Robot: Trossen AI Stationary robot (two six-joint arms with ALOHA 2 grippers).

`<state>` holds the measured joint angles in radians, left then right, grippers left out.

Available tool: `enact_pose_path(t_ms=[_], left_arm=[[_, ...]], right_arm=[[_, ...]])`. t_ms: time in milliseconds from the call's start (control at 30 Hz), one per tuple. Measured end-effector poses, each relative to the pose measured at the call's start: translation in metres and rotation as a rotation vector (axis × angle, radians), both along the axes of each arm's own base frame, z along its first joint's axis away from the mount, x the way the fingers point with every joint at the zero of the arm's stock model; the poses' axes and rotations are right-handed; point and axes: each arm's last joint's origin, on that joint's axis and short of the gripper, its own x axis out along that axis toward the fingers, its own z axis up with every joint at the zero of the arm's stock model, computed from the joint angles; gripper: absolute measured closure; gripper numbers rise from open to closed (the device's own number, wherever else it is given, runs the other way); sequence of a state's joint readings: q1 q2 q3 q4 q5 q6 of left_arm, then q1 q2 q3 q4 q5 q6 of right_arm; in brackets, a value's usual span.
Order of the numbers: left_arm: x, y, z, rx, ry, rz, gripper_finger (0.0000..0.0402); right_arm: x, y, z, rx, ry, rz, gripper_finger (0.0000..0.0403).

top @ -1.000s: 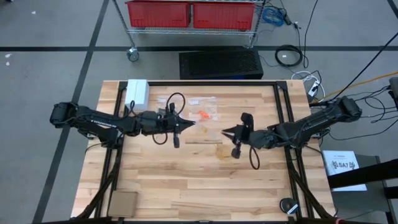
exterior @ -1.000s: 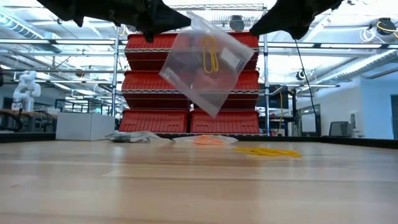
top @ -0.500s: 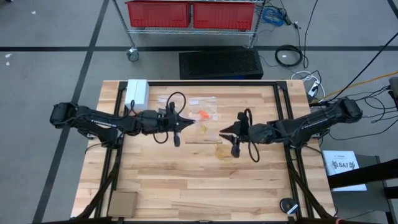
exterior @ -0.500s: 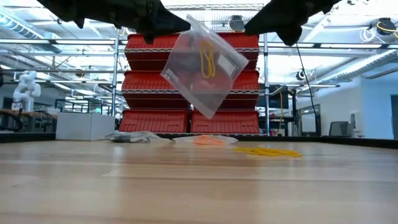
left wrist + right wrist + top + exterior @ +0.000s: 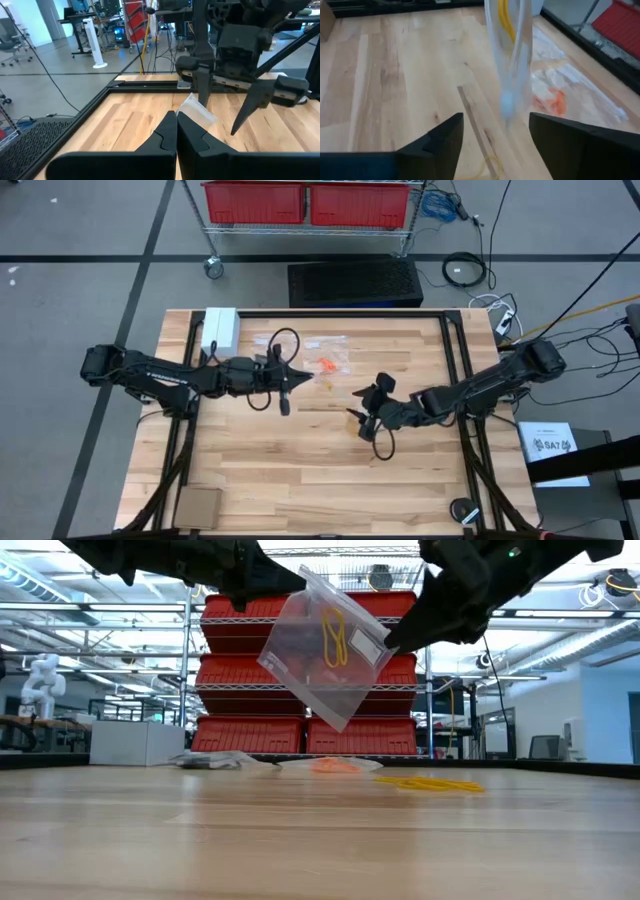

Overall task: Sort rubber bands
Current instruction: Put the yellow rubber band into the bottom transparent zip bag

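R gripper (image 5: 362,406) dropped lower, jaws now wide, beside bag (image 5: 325,645) w/ yellow bands (image 5: 336,633); L gripper (image 5: 303,379) clamps bag. Loose bands (image 5: 428,783) on desk (image 5: 320,840): unsorted.

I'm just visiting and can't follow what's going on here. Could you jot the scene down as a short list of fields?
left hand: shut on the clear zip bag, holding it above the table
bag contents: yellow rubber bands
right hand: open, beside the bag, holding nothing
on the table: loose yellow rubber bands, orange rubber bands, more clear bags
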<state>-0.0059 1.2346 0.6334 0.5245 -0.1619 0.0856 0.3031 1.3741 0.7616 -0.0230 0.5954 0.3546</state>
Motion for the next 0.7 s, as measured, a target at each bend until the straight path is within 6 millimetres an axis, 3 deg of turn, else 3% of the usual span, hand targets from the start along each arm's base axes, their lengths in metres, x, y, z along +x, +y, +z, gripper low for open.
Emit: enact_pose_path(t_ms=[167, 400, 700], left_arm=[[0.000, 0.000, -0.001, 0.000, 0.006, 0.000, 0.0402], [0.000, 0.000, -0.001, 0.000, 0.012, 0.000, 0.0402], [0.000, -0.003, -0.002, -0.014, 0.017, -0.017, 0.0402]], right_arm=[[0.011, 0.003, -0.007, -0.044, -0.037, -0.008, 0.0215], [0.022, 0.000, -0.026, -0.118, 0.007, -0.050, 0.0386], [0.014, -0.003, 0.001, -0.133, -0.093, -0.078, 0.0402]])
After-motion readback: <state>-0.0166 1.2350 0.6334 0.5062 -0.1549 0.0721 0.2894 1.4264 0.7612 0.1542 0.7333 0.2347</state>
